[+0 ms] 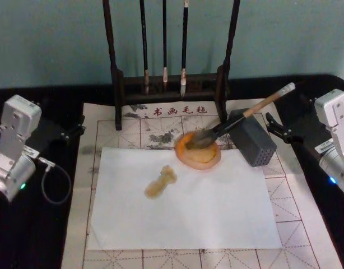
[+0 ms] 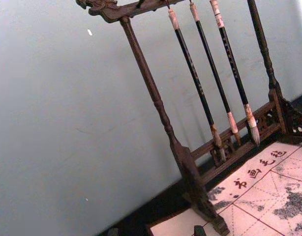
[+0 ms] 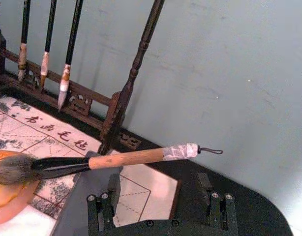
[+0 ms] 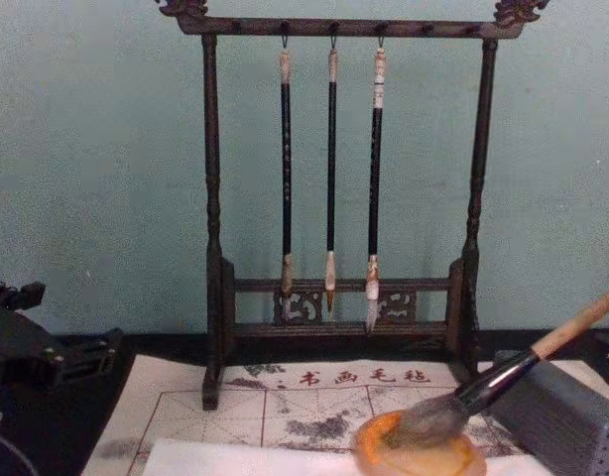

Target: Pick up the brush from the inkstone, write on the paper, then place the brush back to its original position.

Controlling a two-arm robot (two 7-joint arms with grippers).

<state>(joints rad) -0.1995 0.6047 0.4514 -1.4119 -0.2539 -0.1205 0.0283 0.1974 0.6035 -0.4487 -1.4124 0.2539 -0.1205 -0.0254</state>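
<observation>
Lying nearest, the paper covers the gridded mat, with a yellowish patch near its middle. At its far edge sits the inkstone. The brush rests with its bristles in the dish and its handle propped on the grey perforated block. The left gripper and right gripper hang beside the mat, both spread wide and holding nothing. Farthest back, a dark rack carries three thin brushes.
</observation>
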